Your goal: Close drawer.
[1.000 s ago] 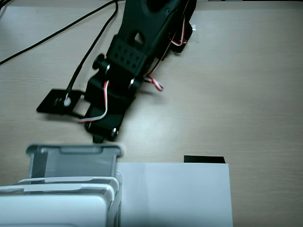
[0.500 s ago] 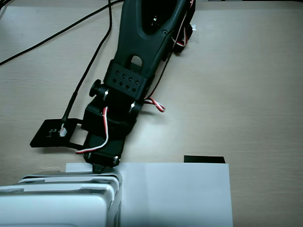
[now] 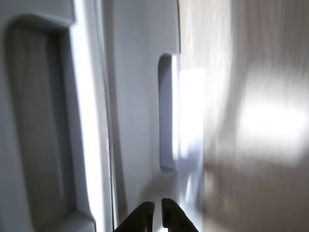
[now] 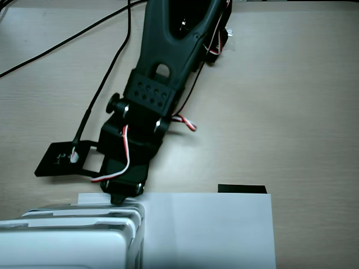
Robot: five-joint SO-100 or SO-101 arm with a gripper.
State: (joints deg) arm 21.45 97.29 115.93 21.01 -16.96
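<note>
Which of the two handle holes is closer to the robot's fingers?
The narrow hole in the middle of the wrist view, just above the fingers. The wider hole sits off at the left edge.

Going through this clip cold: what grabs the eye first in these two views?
In the fixed view, the black arm reaches down from the top centre, its gripper at the front edge of the white drawer unit at bottom left, beside a white paper sheet. The wrist view shows the drawer fronts and their handle holes at left and middle and the table at right, with the nearly closed fingertips at the bottom.
</note>
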